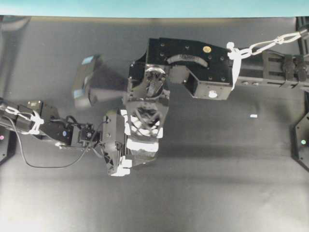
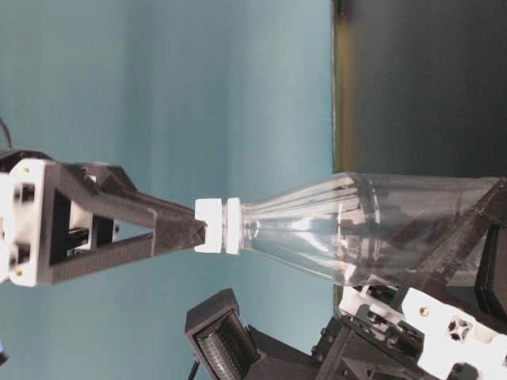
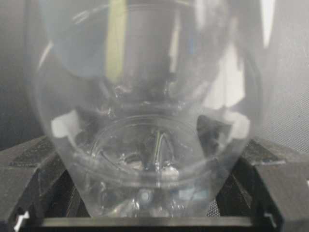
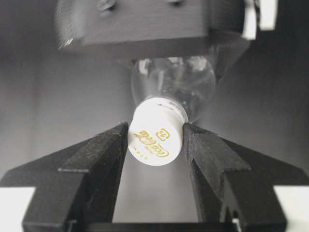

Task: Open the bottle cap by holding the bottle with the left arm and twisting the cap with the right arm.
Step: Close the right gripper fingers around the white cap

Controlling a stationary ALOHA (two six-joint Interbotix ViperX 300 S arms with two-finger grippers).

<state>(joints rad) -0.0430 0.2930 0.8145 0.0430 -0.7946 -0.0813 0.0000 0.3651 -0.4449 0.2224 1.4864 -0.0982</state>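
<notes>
The left gripper (image 1: 126,149) clasps the bottle (image 2: 372,226) steady so the right gripper (image 4: 154,140), above the bottle, pinches the cap (image 4: 155,131) for twisting.

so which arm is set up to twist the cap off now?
Right. Its pincer already brackets the white bottle cap, one finger on each side. The left pincer is wrapped around the bottle body, so it should just hold.

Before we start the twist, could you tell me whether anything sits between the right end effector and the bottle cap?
Nothing visible does. The right end effector already has its fingers on either side of the bottle cap, pressed against its sides.
</notes>
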